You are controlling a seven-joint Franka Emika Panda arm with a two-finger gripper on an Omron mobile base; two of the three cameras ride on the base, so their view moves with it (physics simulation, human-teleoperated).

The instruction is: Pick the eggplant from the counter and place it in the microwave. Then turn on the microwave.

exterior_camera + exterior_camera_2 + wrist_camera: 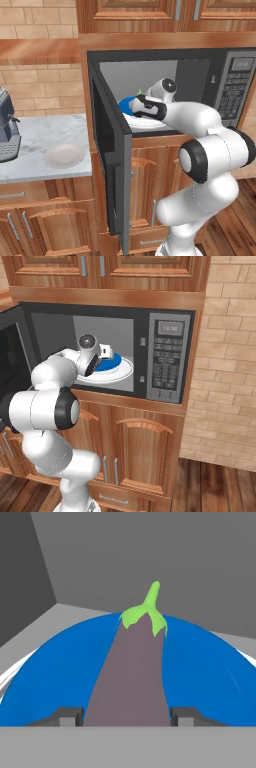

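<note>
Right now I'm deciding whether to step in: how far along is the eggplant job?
Done: the eggplant is off the counter and inside the microwave, over the blue plate. In hand: the gripper holds it between its fingertips, not yet released. Left: let go, pull the arm out, shut the open door, and press the button panel.

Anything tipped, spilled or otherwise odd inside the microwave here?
Nothing stands out. The eggplant sits intact between the jaws over the blue plate inside the open microwave; no spill or damage visible.
</note>
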